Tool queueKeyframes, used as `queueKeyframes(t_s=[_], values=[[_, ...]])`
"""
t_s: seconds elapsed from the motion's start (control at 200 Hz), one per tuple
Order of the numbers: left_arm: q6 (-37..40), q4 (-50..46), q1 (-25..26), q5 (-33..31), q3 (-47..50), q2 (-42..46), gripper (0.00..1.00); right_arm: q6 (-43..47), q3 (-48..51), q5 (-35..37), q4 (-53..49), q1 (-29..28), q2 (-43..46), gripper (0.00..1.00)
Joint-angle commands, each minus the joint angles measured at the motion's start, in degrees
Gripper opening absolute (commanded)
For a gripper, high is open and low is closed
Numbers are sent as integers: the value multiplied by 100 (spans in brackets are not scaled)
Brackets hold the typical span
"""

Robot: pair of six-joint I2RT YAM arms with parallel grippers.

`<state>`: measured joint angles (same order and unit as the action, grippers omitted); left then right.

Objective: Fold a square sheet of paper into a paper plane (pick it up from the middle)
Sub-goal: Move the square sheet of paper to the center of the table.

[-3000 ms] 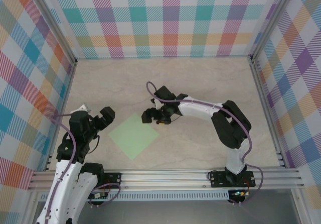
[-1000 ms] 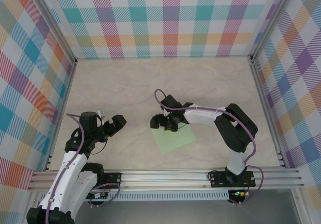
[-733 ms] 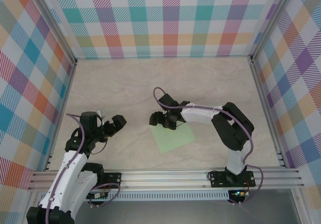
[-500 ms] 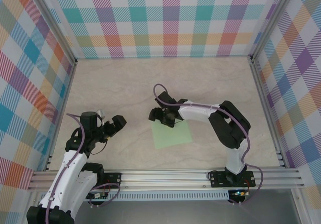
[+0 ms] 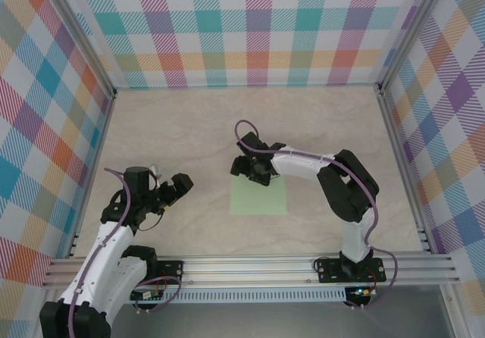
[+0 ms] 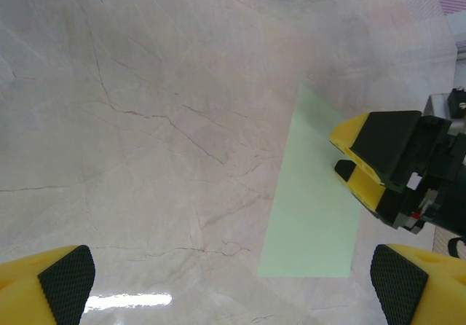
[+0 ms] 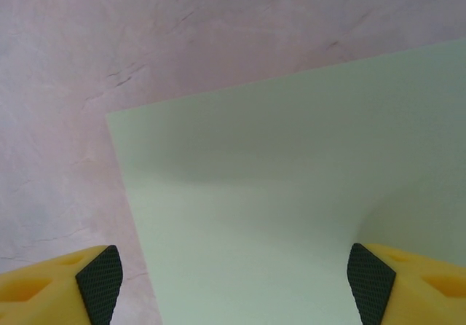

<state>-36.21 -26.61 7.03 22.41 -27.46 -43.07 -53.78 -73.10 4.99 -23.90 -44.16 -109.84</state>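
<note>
Scene: A pale green sheet of paper (image 5: 261, 200) lies flat and uncreased on the marbled table (image 5: 189, 126), near the middle and squared to the near rail.
Right gripper (image 5: 254, 170): It hangs low over the sheet's far edge with its jaws spread wide and nothing pinched. From its own camera you see a corner of the paper running between the two fingertips (image 7: 98, 272), and the sheet lies flat with a soft shadow beside the right-hand one.
Left gripper (image 5: 173, 189): It is fully open and empty, well apart from the sheet on its left side and facing across at it.
Stage: By the look of it, no fold has begun and you are only positioning for the first hold.
Risk, wrong grip point: The task asks for a pick-up from the middle, but your right jaws sit at the edge. Closing here would likely lift one corner and leave the rest drooping or dragging.
Risk, sliding: Thin paper on a smooth top will probably skate away if a fingertip pushes it sideways before pressing down.
Risk, stray crease: The flat paper beside the fingertip could be crushed into an unwanted wrinkle if you close or press on it, and that would spoil the centre fold.
Risk, no helper: With the left arm so far off, nothing pins the sheet while the right one works.
</note>
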Motion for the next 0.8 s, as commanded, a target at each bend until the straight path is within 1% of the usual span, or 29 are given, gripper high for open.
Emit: queueKeyframes(t_s=[0.0,0.065,0.155,0.28,0.395,0.495,0.655,0.715,0.795], values=[[98,211,259,-17,-159,-276,100,595,4,404,-734,55,471,85],[107,272,434,-125,-219,-487,100,856,199,123,-665,67,563,85],[64,428,658,-268,-258,-719,100,939,439,-175,-636,66,632,85],[41,552,906,-415,-350,-963,100,937,779,-41,-710,83,642,86],[57,569,1086,-533,-468,-1154,100,1052,892,-64,-695,92,596,86],[48,613,1207,-606,-501,-1250,100,1144,839,-74,-803,92,488,86],[76,535,1292,-727,-568,-1403,100,886,497,244,-1500,92,212,86],[106,466,1301,-799,-610,-1434,100,987,407,165,-1502,68,269,87],[179,405,1301,-904,-632,-1441,100,1180,252,140,-1491,-2,447,90]])
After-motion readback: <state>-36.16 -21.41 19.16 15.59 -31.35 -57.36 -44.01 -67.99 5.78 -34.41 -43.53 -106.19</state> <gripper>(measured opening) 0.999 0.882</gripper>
